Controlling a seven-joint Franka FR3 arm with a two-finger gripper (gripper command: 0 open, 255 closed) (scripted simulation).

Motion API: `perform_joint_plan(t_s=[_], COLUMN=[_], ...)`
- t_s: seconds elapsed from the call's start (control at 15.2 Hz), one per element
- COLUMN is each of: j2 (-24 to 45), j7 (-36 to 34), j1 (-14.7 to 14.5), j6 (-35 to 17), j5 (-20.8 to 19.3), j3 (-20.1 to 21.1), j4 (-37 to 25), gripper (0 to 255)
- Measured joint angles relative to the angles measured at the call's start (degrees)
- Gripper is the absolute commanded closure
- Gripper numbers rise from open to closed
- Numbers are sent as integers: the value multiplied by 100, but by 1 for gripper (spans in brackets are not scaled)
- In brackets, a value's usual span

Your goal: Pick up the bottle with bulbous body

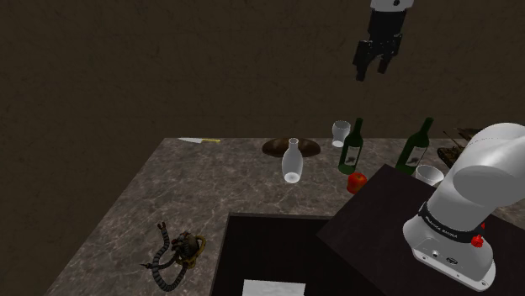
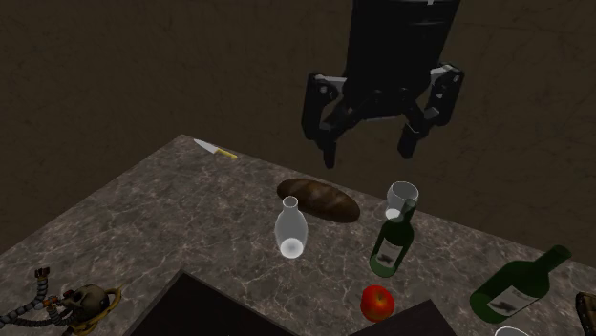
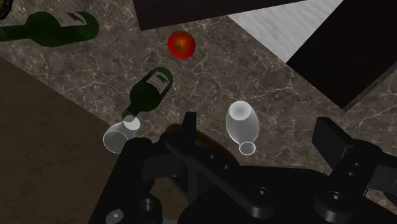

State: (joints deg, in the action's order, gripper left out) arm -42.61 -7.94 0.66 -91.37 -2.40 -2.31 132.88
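The hand (image 1: pixel 373 71) hangs high above the marbled table (image 1: pixel 151 210), fingers spread apart and grasping nothing, while the clear bulbous bottle (image 1: pixel 291 161) stands upright on the table just beside a brown loaf (image 1: pixel 276 147) and near an upright green wine bottle (image 1: pixel 351 150).

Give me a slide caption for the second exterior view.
Open pincer hovers above a clear bulbous bottle standing on the counter, beside a brown loaf and a green wine bottle.

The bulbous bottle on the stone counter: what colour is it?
The bulbous bottle is clear and colourless; the second exterior view shows it best.
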Motion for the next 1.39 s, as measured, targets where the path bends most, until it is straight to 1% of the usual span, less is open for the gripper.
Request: perform_joint_plan(t_s=[0.13,0.4,0.86,1.19,1.39], j2=[57,462,1598,2536,3258], j7=[-16,-87,-120,-194,-195], j1=[-5,-23,-30,-67,-76], j6=[-85,-747,-2118,-2972,-3479], j5=[9,40,64,120,157], j3=[8,24,-23,-3,-15], j4=[31,303,549,474,258], gripper=[0,0,0,0,0])
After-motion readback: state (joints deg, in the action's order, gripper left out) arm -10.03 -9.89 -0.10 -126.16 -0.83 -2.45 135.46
